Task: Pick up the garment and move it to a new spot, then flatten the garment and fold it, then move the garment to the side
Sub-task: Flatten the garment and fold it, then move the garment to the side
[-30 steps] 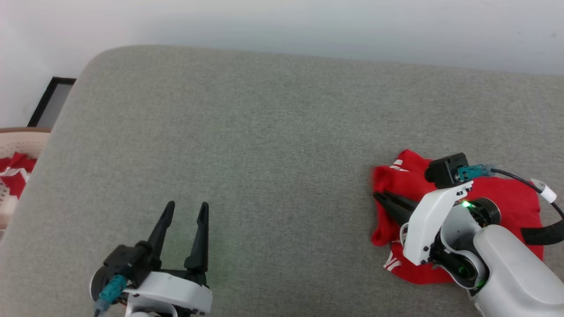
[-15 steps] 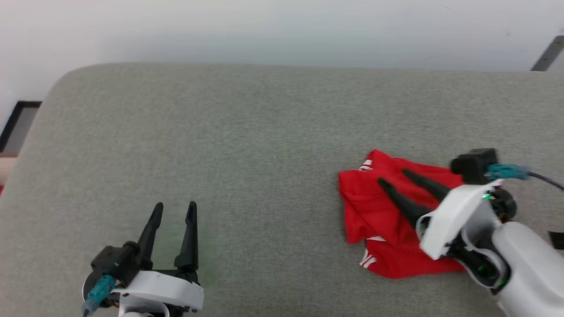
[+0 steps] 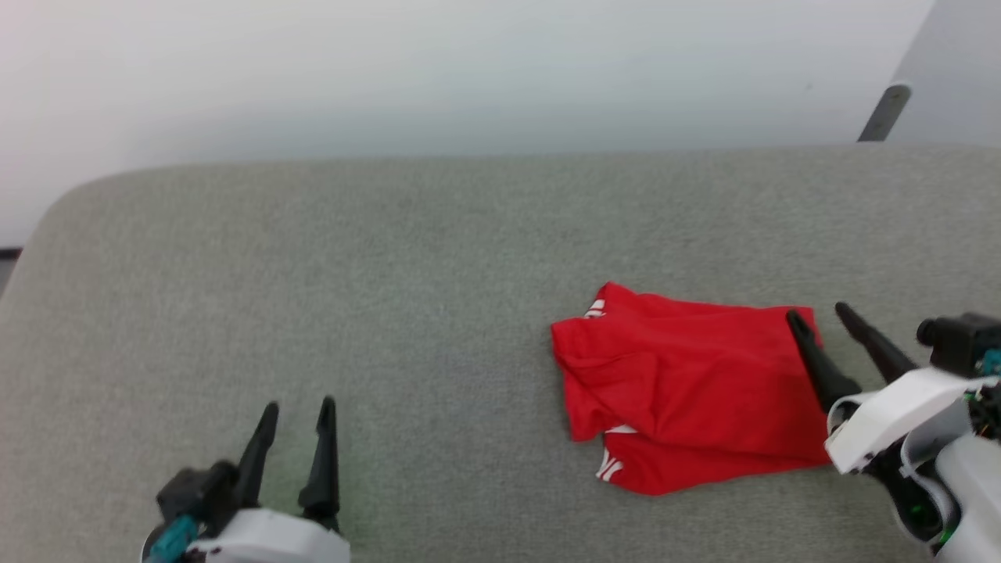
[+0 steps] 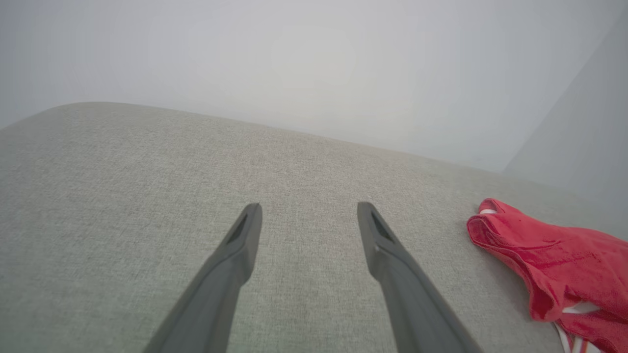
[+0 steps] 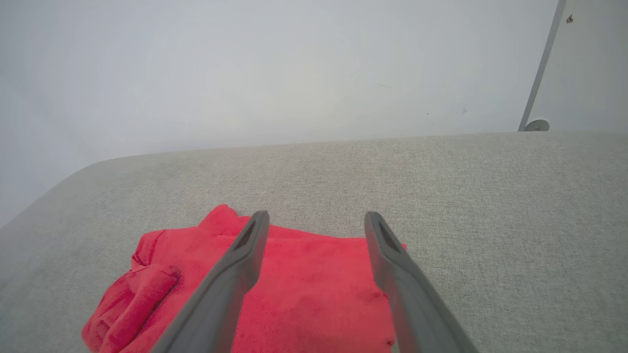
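Folded red jersey shirt (image 3: 688,383) looks parked, so right gripper (image 3: 816,310) at its edge has fingers spread, empty; left gripper (image 3: 299,403), farther off, same.

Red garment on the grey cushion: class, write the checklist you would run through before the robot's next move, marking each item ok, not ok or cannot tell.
1. The right pincer is open and holds nothing: ok.
2. The right pincer is lifted off the garment: ok, though it overlaps the garment's right edge in the head view.
3. The left pincer is open, with only bare cushion beneath it: ok.
4. The garment is folded into a compact stack: ok, though its left edge is bunched.
5. The garment lies wholly on the cushion, away from its edges: ok.
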You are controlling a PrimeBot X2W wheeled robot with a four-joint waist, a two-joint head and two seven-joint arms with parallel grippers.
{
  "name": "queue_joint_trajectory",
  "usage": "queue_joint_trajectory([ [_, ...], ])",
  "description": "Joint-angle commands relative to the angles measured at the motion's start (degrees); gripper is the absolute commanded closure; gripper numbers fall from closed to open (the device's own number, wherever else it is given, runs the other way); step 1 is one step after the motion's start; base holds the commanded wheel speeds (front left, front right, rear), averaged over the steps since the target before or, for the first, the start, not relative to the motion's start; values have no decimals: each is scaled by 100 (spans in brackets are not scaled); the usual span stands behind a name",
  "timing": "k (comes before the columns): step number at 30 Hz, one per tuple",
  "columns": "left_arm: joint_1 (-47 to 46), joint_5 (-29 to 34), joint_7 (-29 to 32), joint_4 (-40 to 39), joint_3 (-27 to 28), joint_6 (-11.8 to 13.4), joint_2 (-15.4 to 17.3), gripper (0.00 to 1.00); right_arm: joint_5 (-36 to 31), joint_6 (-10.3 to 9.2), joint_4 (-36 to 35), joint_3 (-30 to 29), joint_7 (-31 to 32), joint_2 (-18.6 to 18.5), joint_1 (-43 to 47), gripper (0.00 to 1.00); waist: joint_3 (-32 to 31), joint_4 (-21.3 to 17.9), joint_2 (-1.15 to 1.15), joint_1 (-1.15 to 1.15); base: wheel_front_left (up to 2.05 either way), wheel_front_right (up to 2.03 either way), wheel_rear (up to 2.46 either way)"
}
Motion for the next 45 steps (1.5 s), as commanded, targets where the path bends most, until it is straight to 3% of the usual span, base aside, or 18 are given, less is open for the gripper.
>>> queue_joint_trajectory([
  [1, 161, 25, 3, -24, 52, -14, 20, 0, -67, 2, 46, -44, -106, 88, 131, 0, -212, -173, 0, 0, 0, 0, 0],
  [6, 467, 149, 3, -316, 228, -14, 32, 0, -440, 1, 11, -438, -244, 263, 445, 0, -442, -315, 0, 0, 0, 0, 0],
  [14, 818, 498, 3, -796, 300, -14, 47, 0, -1383, 1, -1019, -1636, -251, 476, 1411, 0, -545, -273, 0, 0, 0, 0, 0],
  [26, 1669, 666, 3, -1507, 519, -14, -107, 0, -1769, 1, -2087, -2472, -253, 508, 2889, 0, -639, -141, 0, 0, 0, 0, 0],
  [45, 1774, 658, 3, -1692, 514, -14, -212, 0, -1966, 1, -2659, -2945, -113, 831, 3264, 0, -639, 7, 0, 0, 0, 0, 0],
])
